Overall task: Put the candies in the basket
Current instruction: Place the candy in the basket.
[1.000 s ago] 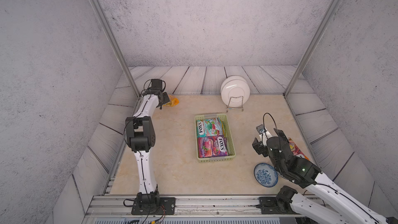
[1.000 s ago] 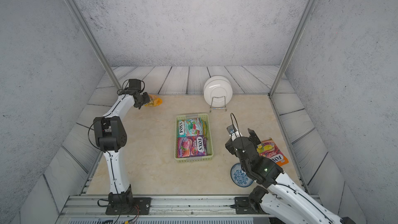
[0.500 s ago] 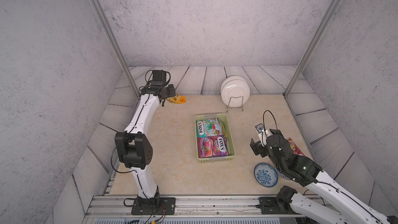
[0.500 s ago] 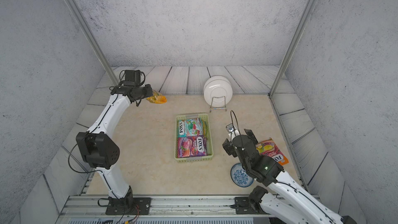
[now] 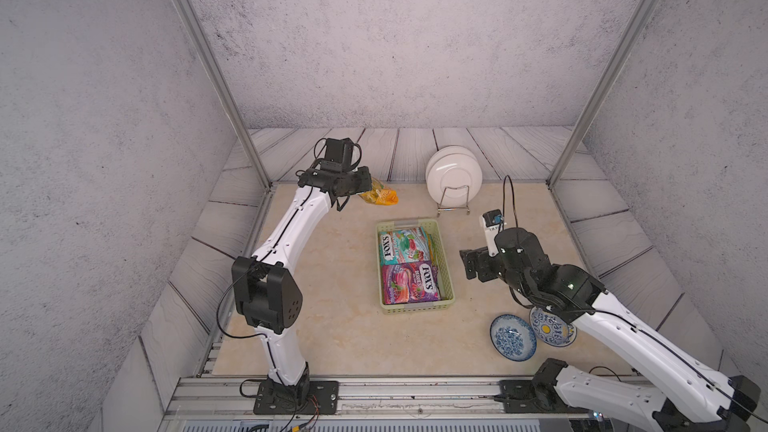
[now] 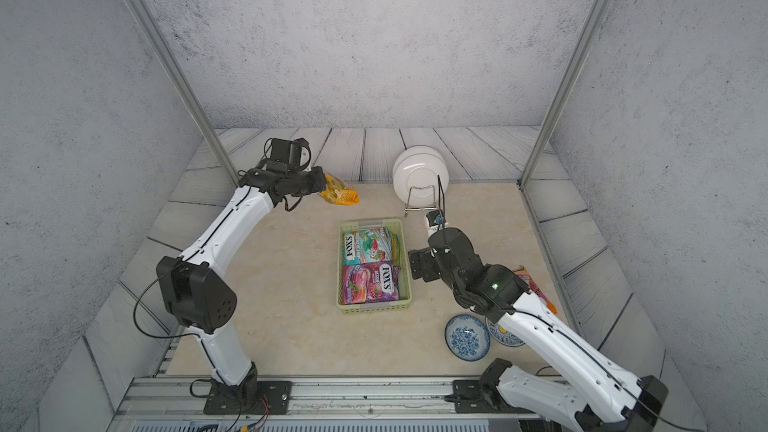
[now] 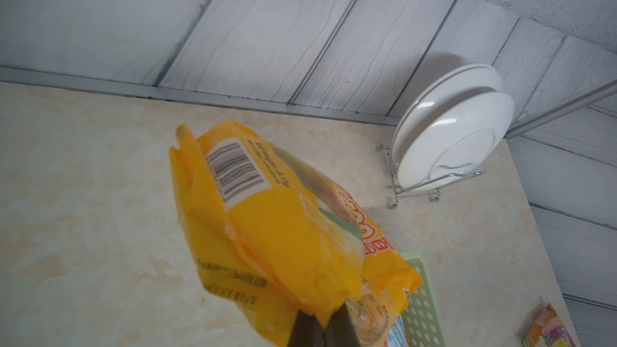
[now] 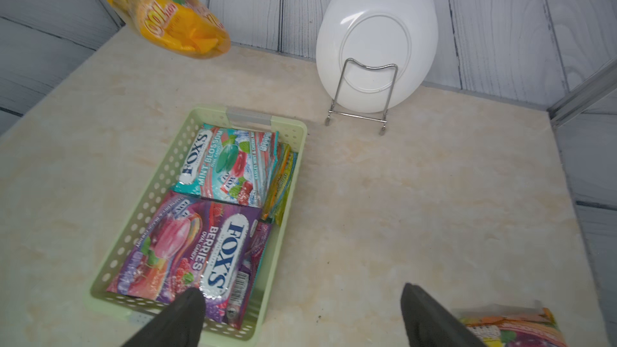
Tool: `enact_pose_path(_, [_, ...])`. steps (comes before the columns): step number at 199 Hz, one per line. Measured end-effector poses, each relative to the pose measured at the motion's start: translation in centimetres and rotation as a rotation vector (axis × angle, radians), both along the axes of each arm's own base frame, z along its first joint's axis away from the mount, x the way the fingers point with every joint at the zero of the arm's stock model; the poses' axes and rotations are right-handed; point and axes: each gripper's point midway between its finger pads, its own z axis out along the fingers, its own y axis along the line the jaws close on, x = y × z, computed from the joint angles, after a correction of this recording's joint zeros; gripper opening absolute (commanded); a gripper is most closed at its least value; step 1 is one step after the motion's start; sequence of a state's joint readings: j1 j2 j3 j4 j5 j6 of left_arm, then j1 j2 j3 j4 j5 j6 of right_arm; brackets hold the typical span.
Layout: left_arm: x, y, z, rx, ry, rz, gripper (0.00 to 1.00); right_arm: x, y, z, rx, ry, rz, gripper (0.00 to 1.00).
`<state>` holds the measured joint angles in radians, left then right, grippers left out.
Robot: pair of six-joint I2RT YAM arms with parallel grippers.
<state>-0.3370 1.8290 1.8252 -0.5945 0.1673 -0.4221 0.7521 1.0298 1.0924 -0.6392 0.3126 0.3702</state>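
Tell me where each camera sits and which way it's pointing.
Top views: high over the robot's base, looking down on the whole table; left arm and right arm show.
Left wrist: behind the shut left hand, facing its yellow bag and the plates.
Right wrist: behind the open right hand, facing down at the basket.
Shared: both wrist views show bag, plates, basket.

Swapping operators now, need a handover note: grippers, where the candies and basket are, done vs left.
Left gripper: shut on the puffy yellow-orange plastic bag, held in the air left of the plates.
Right gripper: open, empty, beside the pale green perforated plastic basket.
Done: teal FOX'S packet, purple FOX'S packet and a green-yellow packet on edge are in the basket.
Left: put the bag in; fetch the orange-pink packet lying on the table by the right arm.
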Motion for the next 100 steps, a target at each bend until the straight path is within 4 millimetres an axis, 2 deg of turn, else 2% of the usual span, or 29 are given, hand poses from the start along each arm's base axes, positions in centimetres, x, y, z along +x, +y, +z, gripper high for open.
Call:
enact_pose_path(25, [-1.5,-2.7,-1.9,-0.018,0.045,-0.06,0.0,1.4,1.6,-0.1,0.114,0.089,-0.043,0.94])
enact_pose_path(51, [-3.4,-5.1,-3.5,-0.039,0.08,-0.114,0.0,3.5,1.8,-0.7,0.259,0.19,-0.119,0.91])
enact_pose_path(78, [-4.2,-7.0,-3.9,-0.057,0.071,-0.144,0.0,5.5,1.3,-1.4,0.399,0.261,-0.195,0.88])
enact_pose_path(100, [-4.6,-7.8,-4.0,-0.069,0.074,-0.153,0.0,6.4,1.4,-2.2,0.428,0.295,-0.212,0.88])
